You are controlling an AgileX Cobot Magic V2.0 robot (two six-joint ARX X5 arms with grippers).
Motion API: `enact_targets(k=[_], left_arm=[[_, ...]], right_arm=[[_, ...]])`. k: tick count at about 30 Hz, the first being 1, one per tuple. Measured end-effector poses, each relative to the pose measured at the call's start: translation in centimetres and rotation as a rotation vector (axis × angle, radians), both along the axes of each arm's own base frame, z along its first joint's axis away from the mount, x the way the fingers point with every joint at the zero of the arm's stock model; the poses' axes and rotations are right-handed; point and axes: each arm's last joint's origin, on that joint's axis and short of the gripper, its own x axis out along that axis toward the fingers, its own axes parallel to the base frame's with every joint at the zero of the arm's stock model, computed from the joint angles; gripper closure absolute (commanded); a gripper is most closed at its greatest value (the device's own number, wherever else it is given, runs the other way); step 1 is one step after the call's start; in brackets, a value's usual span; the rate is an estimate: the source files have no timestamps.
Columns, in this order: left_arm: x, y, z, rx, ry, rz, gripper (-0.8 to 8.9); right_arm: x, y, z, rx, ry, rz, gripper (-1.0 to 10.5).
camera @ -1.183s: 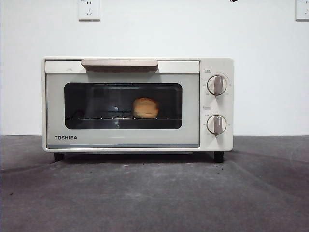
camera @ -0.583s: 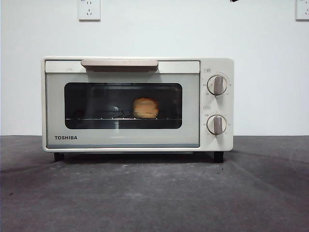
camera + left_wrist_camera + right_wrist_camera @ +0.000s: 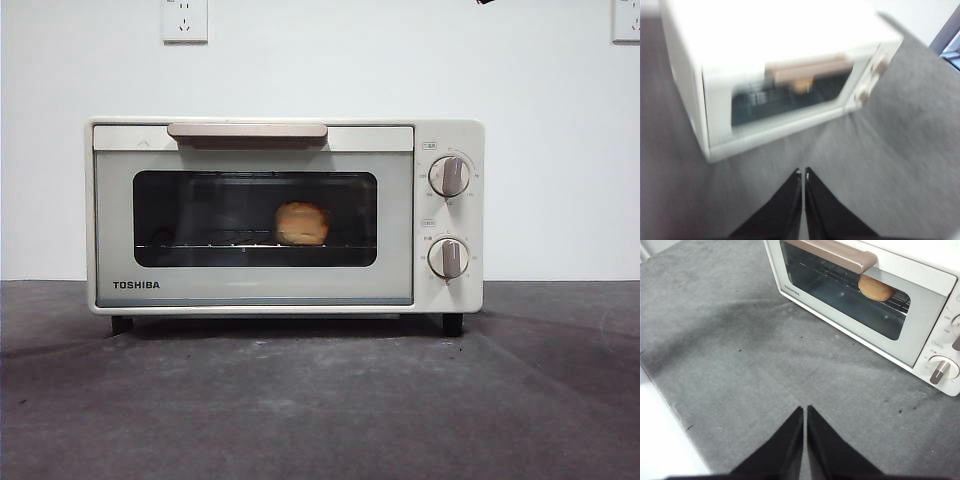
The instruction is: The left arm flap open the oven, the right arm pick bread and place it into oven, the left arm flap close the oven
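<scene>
Bread (image 3: 301,223), golden and lumpy, sits on the wire rack (image 3: 200,244) inside the oven (image 3: 285,215), right of the middle of the dark window, seen through the glass in the front view. That view shows the oven door up and flush with the body, the beige handle (image 3: 247,131) running across its top, the TOSHIBA lettering at the lower left of the door, and two round knobs (image 3: 449,175) stacked on the right panel. The oven stands on its short black feet on the grey worktop (image 3: 320,400) before a white wall carrying two sockets (image 3: 185,19); a small black tip shows at the top edge of the picture. In the left wrist view, which is blurred, the left hand (image 3: 803,173) hangs above bare worktop, well apart from the oven's front, its two black jaws pressed together with only a thin line between them and nothing in their grip; the oven (image 3: 780,75) looks washed out, with the handle (image 3: 810,71) and a hint of the bread (image 3: 801,85) behind the glass. In the right wrist view the right hand (image 3: 805,409) likewise holds nothing, jaws drawn together over the grey worktop (image 3: 740,365), away from the oven (image 3: 920,305), whose door is up and whose window shows the bread (image 3: 875,288) on the rack just below the handle (image 3: 840,254).
</scene>
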Motion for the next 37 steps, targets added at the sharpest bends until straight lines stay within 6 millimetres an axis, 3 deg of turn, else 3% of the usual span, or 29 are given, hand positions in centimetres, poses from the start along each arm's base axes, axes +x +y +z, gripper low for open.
enact_targets(k=[5, 9, 14, 25, 37], left_arm=[[-0.3, 0.4, 0.9, 0.039, -0.412, 0.085, 7.97], [-0.3, 1.0, -0.6, 0.057, -0.546, 0.243, 7.97], [0.0, 1.5, -5.0, 0.099, -0.489, 0.383, 7.97], [0.7, 1.8, -13.6, 0.103, -0.377, 0.494, 7.97], [1.2, 1.8, -17.9, 0.108, -0.28, 0.496, 7.97]], right_arm=[[0.0, 0.0, 0.0, 0.0, 0.0, 0.0, 9.4], [0.0, 0.0, 0.0, 0.0, 0.0, 0.0, 9.4], [0.0, 0.0, 0.0, 0.0, 0.0, 0.001, 9.4], [0.0, 0.0, 0.0, 0.0, 0.0, 0.0, 9.4], [0.0, 0.0, 0.0, 0.0, 0.0, 0.0, 9.4]])
